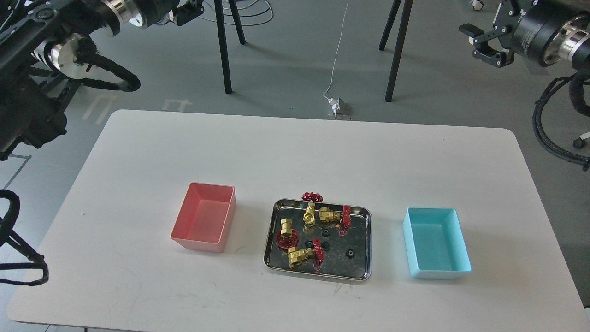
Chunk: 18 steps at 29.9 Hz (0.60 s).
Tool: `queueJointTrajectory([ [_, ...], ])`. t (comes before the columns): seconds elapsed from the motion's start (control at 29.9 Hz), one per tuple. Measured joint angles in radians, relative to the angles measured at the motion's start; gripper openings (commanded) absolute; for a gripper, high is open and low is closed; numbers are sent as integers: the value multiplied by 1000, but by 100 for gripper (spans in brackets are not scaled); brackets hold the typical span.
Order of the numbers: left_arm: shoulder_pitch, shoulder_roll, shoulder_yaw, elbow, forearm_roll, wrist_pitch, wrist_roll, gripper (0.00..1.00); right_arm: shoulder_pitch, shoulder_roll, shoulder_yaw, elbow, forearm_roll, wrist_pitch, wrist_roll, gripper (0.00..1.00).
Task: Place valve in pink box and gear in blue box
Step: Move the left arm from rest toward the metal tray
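Observation:
Several brass valves with red handwheels lie in a shiny steel tray (357, 227) at the table's middle; one valve (311, 208) leans at the tray's far rim. Among them sit several tiny black gears, one gear (350, 252) near the tray's front right. Left of the tray stands the pink box (204, 217), empty. On the other side, the blue box (436, 243) is also empty. My left gripper (186, 13) hangs high at the top left, dark and partly cut off. Off the table's far right corner, my right gripper (480, 44) is raised, its fingers apart and holding nothing.
The white table (295, 152) has rounded corners. Black stand legs (224, 50) and a white cable with a plug (338, 107) are on the floor behind it. Black cable loops hang beside both arms.

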Motion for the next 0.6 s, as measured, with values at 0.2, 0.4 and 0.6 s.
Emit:
queueJointTrajectory([
  [0.2, 0, 4, -2, -17, 42, 4, -97, 100, 0, -2, -1, 4, -3, 4, 0, 99],
  [0.4, 58, -5, -51, 15, 2, -37, -204, 100, -1, 1, 0, 6, -5, 5, 1, 99],
  [0.6, 116, -11, -31, -8, 312, 154, -424, 100, 4, 1, 19, 7, -9, 5, 2, 99],
])
